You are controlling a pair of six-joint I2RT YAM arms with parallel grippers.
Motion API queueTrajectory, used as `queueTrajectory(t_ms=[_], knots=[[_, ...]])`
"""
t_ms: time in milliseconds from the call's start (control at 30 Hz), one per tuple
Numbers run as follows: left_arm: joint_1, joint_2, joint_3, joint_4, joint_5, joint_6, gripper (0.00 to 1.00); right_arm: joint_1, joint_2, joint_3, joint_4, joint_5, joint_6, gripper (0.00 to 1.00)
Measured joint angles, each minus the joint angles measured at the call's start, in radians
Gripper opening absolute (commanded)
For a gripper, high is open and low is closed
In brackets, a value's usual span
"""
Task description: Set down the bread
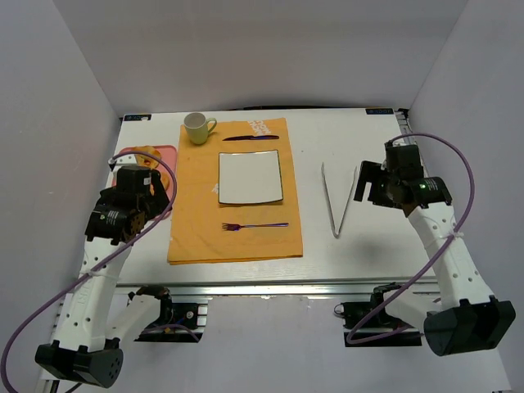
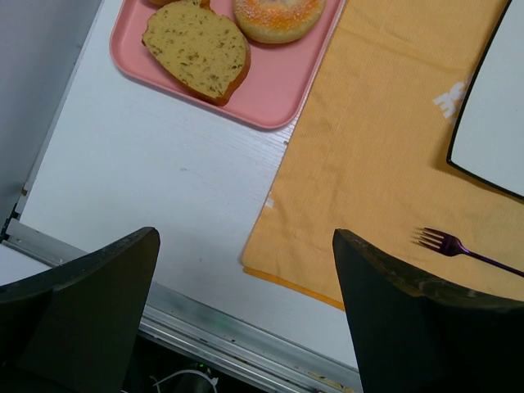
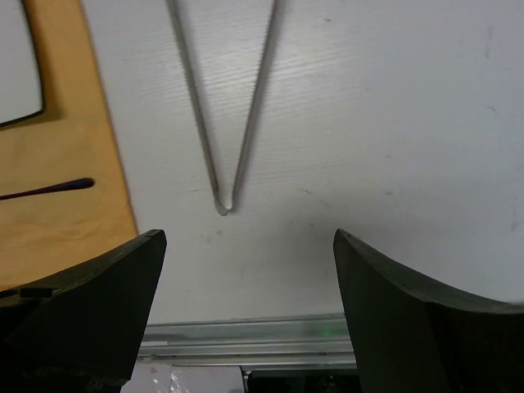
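One bread (image 2: 278,18), a speckled golden ring, lies on the pink tray (image 2: 270,106) at the left of the surface (image 2: 164,188), just beside a seeded slice (image 2: 196,49). It looks light, soft and crumbly: I would pinch gently across its outer edge, not squeeze. Its far part is cut off in the left wrist view, its centre hard to read, and from above the left arm (image 1: 123,209) hides most of the tray. Both pairs of jaws stand wide apart, empty; the right pair hangs near the tongs (image 3: 223,203).
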Motion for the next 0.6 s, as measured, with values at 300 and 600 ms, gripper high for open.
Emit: queueTrajectory(t_ms=[300,600], knots=[[0.0,0.009,-0.021,0.029,0.026,-0.007,0.98,0.0,-0.018,-0.083,0.084,-0.139,-0.01,0.89],[0.0,0.037,-0.022,0.039,0.041,-0.006,0.98,0.006,0.153,-0.219,0.243,-0.14,0.022,0.89]])
